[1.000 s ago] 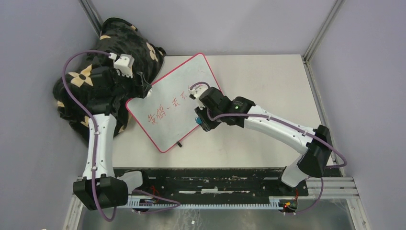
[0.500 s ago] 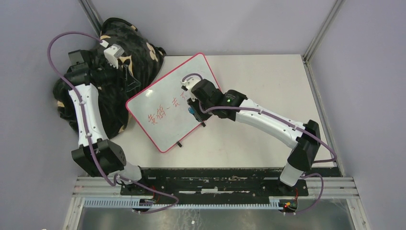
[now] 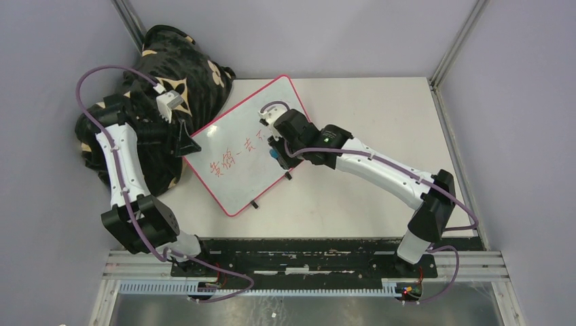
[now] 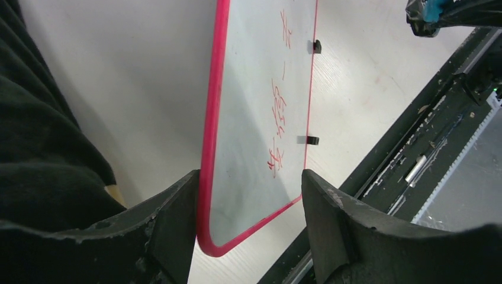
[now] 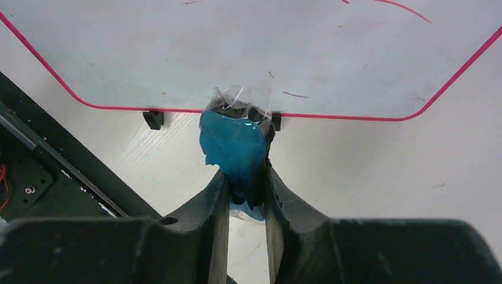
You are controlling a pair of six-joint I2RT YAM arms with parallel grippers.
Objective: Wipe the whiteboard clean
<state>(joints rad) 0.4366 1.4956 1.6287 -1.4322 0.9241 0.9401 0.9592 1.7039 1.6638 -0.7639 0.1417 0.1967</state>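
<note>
The right gripper (image 5: 244, 174) is pinched narrow on a blue eraser (image 5: 234, 142) wrapped in clear film. The block sticks out past the fingertips, probably so that the pad, not the fingers, meets the board. Its far end is in the air above the lower part of the whiteboard (image 3: 234, 183), near the long edge that carries the small black feet (image 5: 153, 118).

The left gripper (image 4: 250, 177) stands fairly wide astride the board's left corner, a finger at or just beside the rim on each side. I cannot tell whether the fingers press on it. Flanking a corner like this looks meant to stop the board from sliding or turning under the wiping strokes.

The whiteboard stands propped up at a slant and skewed on the table (image 3: 380, 115), its left corner near a heap of black fabric with tan flowers (image 3: 170, 61). Red handwriting (image 3: 234, 159) runs across its middle, so most of the erasing seems undone.

The right arm reaches from its near-right base diagonally across the table, with the wrist bent down over the board's edge. The left arm rises from its base over the fabric, then folds back rightward, wrist aimed at the corner.
</note>
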